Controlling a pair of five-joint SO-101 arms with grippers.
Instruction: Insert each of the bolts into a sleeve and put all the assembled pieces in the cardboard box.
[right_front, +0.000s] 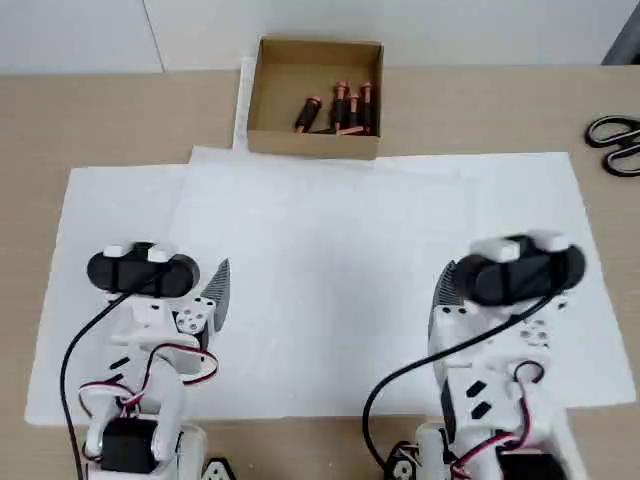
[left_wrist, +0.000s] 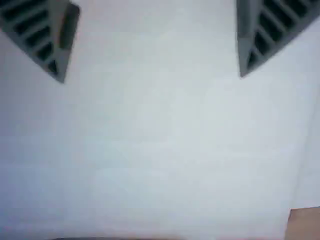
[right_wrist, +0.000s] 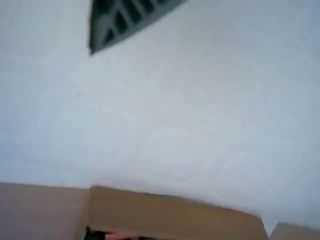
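Inside square cardboard box (right_front: 300, 144), coppery cylinders (right_front: 341, 110)

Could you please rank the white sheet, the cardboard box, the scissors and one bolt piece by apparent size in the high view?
Largest to smallest: sheet, box, scissors (partly cut off at the frame edge), bolt piece.

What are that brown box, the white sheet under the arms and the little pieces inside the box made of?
The cardboard box looks like plain brown cardboard, matt, with thin folded walls. The white sheet seems to be paper or thin foam; it is matt with faint creases, so I can't settle which. The assembled pieces show dark sleeves, perhaps plastic, with coppery, shiny bolt ends, likely metal.
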